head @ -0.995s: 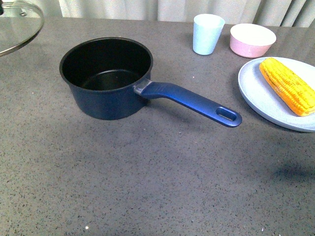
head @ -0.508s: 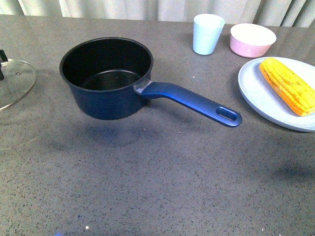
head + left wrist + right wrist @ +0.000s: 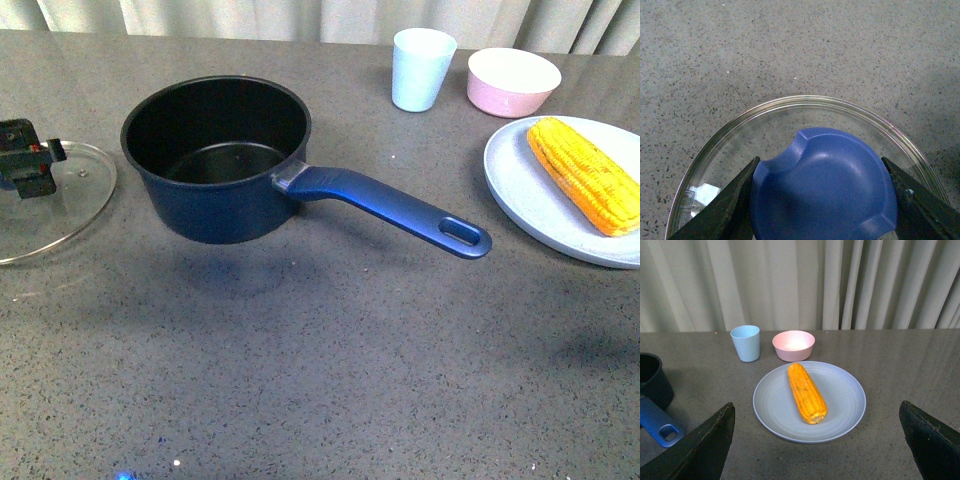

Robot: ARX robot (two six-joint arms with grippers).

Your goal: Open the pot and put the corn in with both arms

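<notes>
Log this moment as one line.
lid: off pot | left gripper: shut on lid | right gripper: open, empty | corn: on plate | pot: empty

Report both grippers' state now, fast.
Left gripper: closed on the lid knob.
Right gripper: open, holding nothing.

The table (image 3: 320, 380) carries one dark blue pot (image 3: 215, 205) with a single long handle (image 3: 390, 205), one glass lid (image 3: 80, 200) with one blue knob (image 3: 825, 200), and one cob of corn (image 3: 585, 175). Beside these stand one pale blue plate (image 3: 530, 195), one pale blue cup (image 3: 422, 68) and one pink bowl (image 3: 513, 82). Two grippers show, the left gripper (image 3: 820, 160) and the right gripper (image 3: 816, 405), each with two black jaws in its own wrist view.
</notes>
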